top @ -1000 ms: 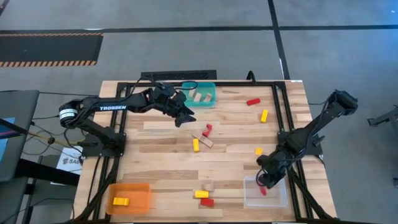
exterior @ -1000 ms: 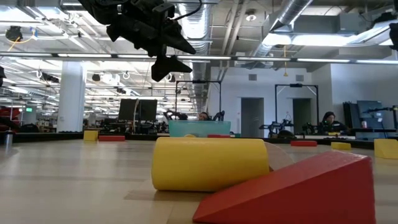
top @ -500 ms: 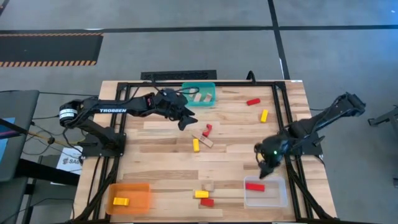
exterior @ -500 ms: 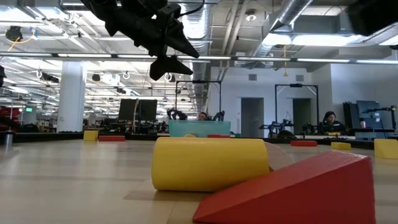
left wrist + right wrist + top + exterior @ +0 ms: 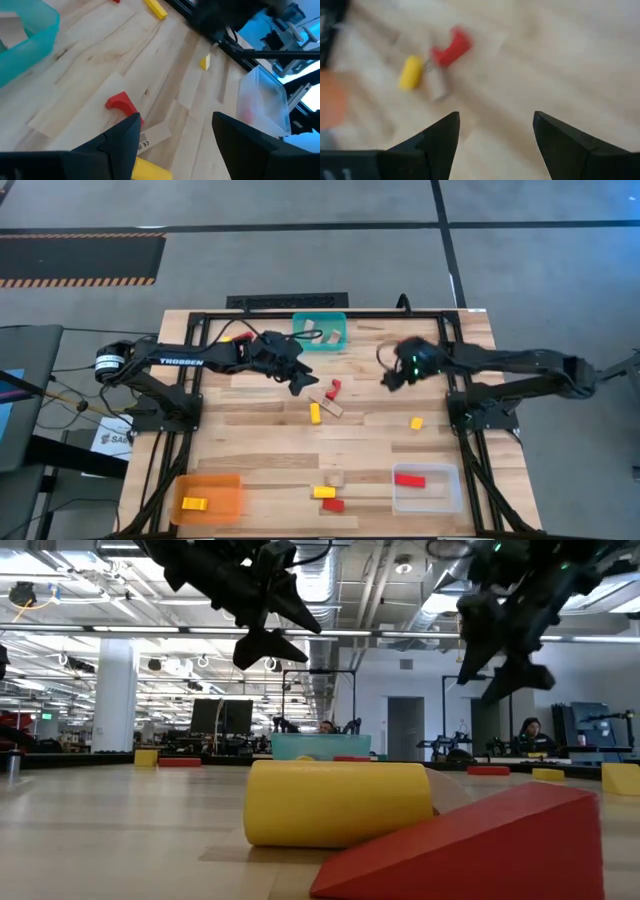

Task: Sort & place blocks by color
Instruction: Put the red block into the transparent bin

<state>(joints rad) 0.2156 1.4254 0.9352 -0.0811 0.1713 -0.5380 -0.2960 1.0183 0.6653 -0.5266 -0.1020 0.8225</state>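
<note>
Blocks (image 5: pixel 327 398) scattered across plank tabletop (image 5: pixel 260 440)

The right wrist view is motion-blurred: ahead of the right gripper (image 5: pixel 492 135), the red block (image 5: pixel 451 47), yellow block (image 5: pixel 411 72) and tan block (image 5: pixel 439 86) show no clear edges. Below the left gripper (image 5: pixel 176 131), a yellow block (image 5: pixel 151 170) is cut off by the frame edge.

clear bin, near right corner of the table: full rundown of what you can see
The clear bin is a see-through plastic rectangular tray, open-topped, sitting flat on the wooden table at its near right corner. Inside lies one red block, a short bar toward the bin's far-left side. No gripper is near it; nothing else visibly touches it.
</note>
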